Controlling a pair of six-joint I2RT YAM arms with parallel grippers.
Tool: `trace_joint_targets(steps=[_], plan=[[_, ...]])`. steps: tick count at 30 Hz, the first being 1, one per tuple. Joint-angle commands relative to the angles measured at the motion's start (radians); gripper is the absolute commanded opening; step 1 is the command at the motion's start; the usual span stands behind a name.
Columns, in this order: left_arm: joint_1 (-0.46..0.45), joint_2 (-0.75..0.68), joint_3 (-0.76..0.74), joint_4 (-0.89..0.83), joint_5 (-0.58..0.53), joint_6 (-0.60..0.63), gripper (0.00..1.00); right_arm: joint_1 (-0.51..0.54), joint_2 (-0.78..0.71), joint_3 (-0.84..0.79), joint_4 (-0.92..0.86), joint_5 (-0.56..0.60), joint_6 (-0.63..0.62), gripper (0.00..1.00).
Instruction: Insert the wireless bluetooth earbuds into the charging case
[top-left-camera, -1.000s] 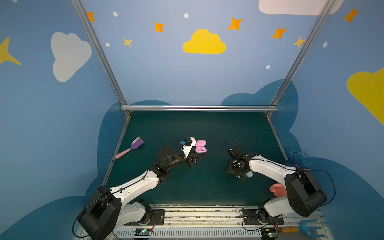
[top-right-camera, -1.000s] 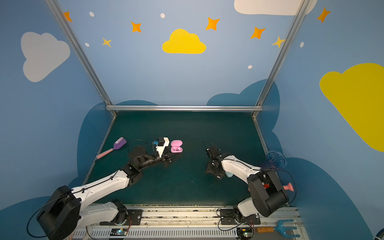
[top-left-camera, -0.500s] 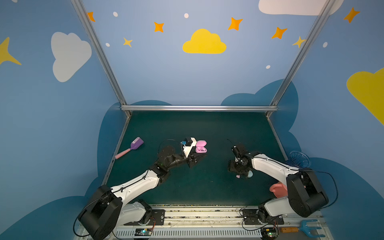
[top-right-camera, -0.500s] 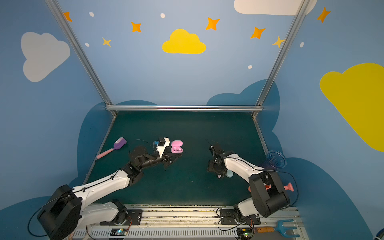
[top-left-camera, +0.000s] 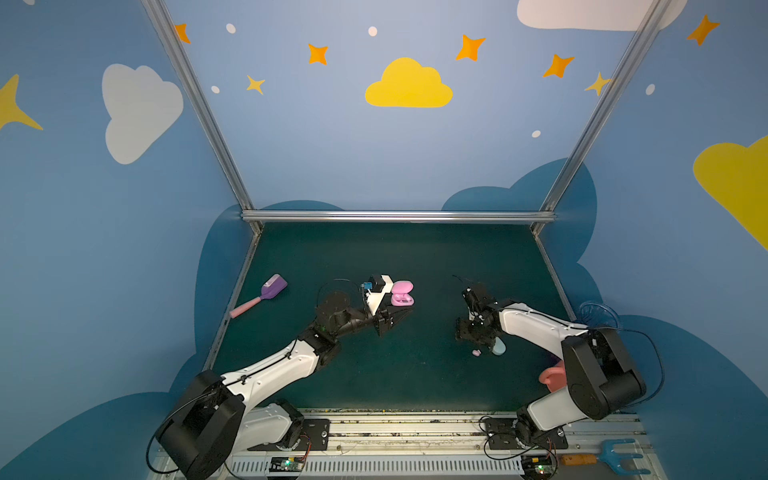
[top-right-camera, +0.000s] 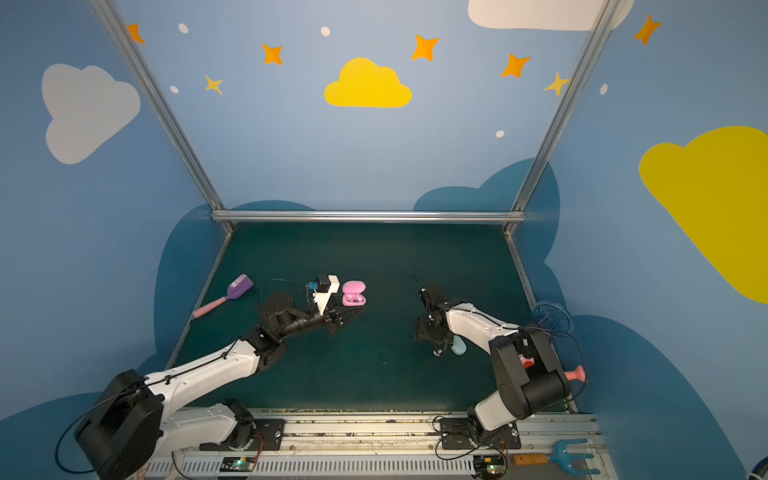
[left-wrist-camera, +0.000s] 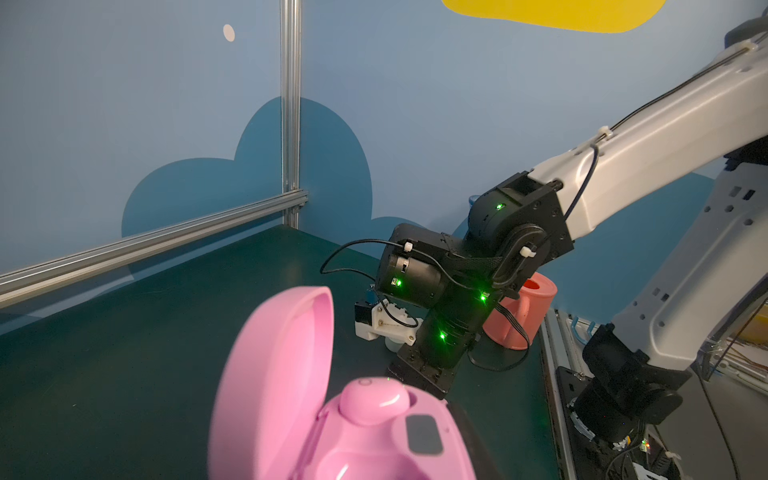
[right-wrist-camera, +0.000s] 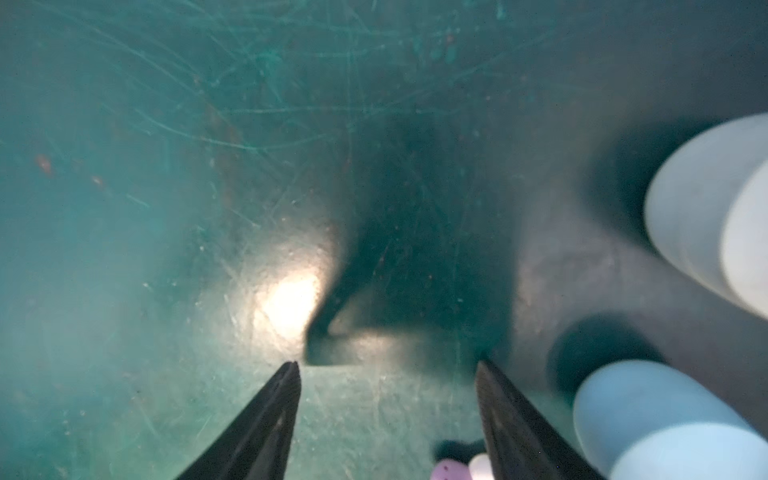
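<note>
Pink earbud (top-left-camera: 476, 352): loose on the table (top-left-camera: 415, 374), just beside the pale blue case (top-left-camera: 499, 346), well apart from the pink case (top-left-camera: 402, 293), which stands open. Sits under the right hand (right-wrist-camera: 386, 370), back from the fingertips and close by one finger (spread wide, nothing between). Far nearer the right arm. Too small to read long axis or heading. Probably calls for drawing that hand back over it. Left hand (top-left-camera: 403, 313) at the pink case; grip unclear.

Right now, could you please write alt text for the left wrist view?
An open pink charging case fills the foreground, lid raised, with one pink earbud seated inside. Beyond it, the right arm bends down toward the dark green table.
</note>
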Motion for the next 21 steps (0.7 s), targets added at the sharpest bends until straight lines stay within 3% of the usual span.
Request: trace_joint_targets(steps=[1,21], plan=[[0.004,-0.016,0.015,0.007,0.017,0.001,0.09,0.001,0.026,-0.023,-0.035,-0.047,0.009,0.7],[0.004,-0.033,0.015,-0.001,0.024,-0.003,0.09,0.033,-0.054,-0.053,-0.143,-0.074,0.098,0.7]])
